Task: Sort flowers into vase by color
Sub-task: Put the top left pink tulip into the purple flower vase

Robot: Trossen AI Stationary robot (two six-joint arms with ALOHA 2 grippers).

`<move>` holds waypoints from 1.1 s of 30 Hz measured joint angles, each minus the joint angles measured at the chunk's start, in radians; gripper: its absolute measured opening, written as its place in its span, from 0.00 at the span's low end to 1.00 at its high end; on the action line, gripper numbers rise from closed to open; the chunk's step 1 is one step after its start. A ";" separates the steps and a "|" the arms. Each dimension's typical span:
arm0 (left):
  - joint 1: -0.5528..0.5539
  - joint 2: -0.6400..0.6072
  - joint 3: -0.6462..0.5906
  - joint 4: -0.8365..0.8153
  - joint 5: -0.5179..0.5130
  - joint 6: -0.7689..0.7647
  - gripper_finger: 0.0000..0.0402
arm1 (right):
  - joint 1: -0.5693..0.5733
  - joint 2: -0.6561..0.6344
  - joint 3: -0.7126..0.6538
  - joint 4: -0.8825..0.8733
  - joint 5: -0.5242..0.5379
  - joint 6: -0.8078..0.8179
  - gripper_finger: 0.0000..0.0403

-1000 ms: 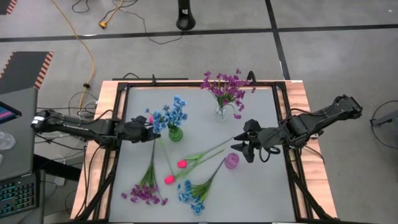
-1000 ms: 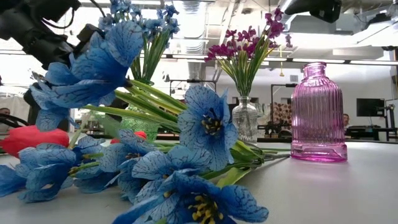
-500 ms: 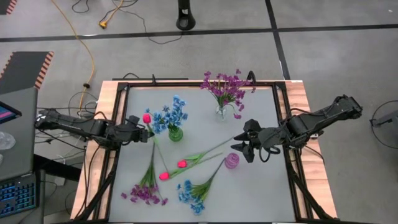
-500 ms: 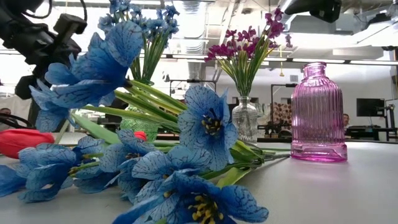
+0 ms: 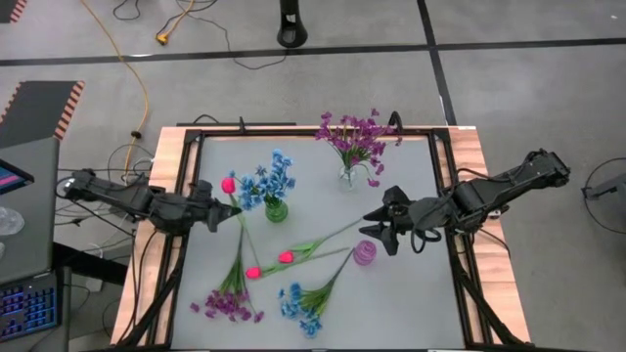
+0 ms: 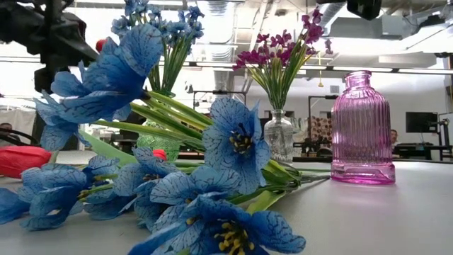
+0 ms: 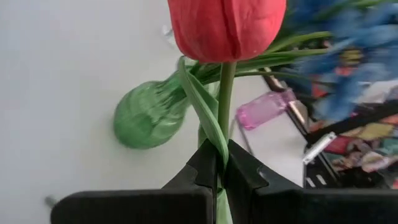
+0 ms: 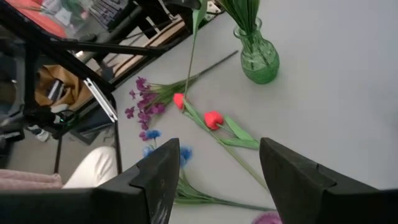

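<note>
Pink tulip (image 5: pixel 228 184) pinched in left tool (image 5: pixel 217 208), beside the green vase (image 5: pixel 277 209).
Loose flowers (image 5: pixel 284 258) across the table (image 5: pixel 411 303); right tool (image 5: pixel 383 235) spread wide near pink vase (image 5: pixel 364 254).

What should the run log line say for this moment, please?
left gripper: shut on pink-red tulip stem, lifted beside green vase | right gripper: open, hovering by pink vase | still on table: two tulips, purple sprig, blue sprig

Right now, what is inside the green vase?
The green vase holds blue flowers, their stems bunched at its neck. How far the stems reach down inside is hidden. No pink or purple sprig is in it.
</note>
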 joint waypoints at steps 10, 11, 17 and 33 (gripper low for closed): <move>-0.050 -0.081 0.000 0.097 0.006 0.179 0.00 | 0.000 0.000 0.000 0.017 0.002 0.000 0.62; -0.055 -0.085 0.000 0.115 0.007 0.199 0.00 | 0.000 0.000 0.000 0.019 0.002 0.000 0.62; -0.089 -0.090 0.000 0.253 0.030 0.331 0.00 | 0.000 0.000 0.000 0.057 0.003 0.000 0.62; -0.121 -0.010 0.001 0.644 0.089 0.623 0.00 | -0.029 0.022 0.000 0.203 0.003 -0.050 0.62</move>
